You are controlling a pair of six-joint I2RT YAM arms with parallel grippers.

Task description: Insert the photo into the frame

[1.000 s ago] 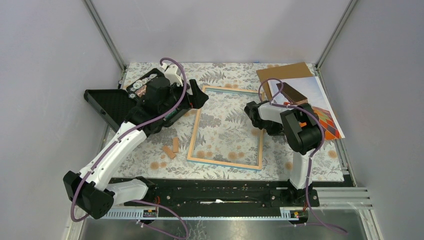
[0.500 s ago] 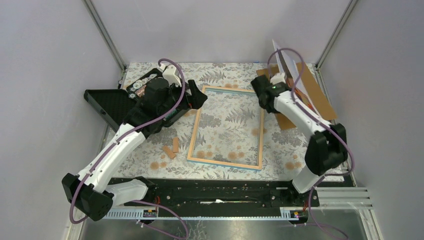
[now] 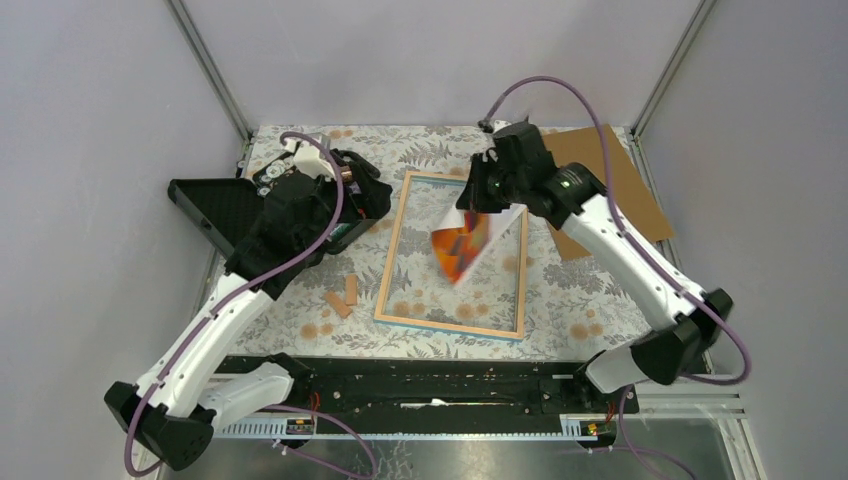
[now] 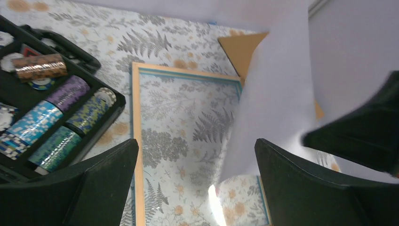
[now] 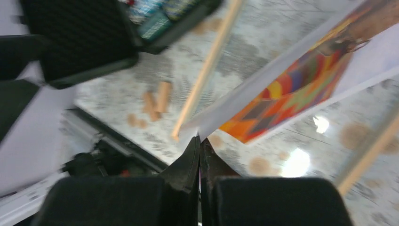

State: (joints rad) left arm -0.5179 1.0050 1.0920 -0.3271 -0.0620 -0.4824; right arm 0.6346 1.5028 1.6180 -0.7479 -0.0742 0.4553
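The photo (image 3: 463,247), an orange-red balloon print, hangs tilted above the frame's far right part. My right gripper (image 3: 477,196) is shut on its corner. In the right wrist view the gripper (image 5: 200,139) pinches the photo (image 5: 306,80) at its tip. The frame (image 3: 388,262) lies flat on the floral cloth with its light wood rim up. My left gripper (image 3: 372,193) stands open beside the frame's far left corner, holding nothing. In the left wrist view, the left gripper (image 4: 195,147) looks down on the frame (image 4: 137,117), with the photo's white back (image 4: 277,94) at the right.
A black case (image 3: 215,207) of small coloured parts lies open at the far left, close to the left gripper. A brown backing board (image 3: 612,178) lies at the far right. Two small wooden blocks (image 3: 345,294) lie left of the frame.
The right arm has swung from the far right corner to over the frame, carrying the photo with it. The left gripper has drawn back a little to the left.
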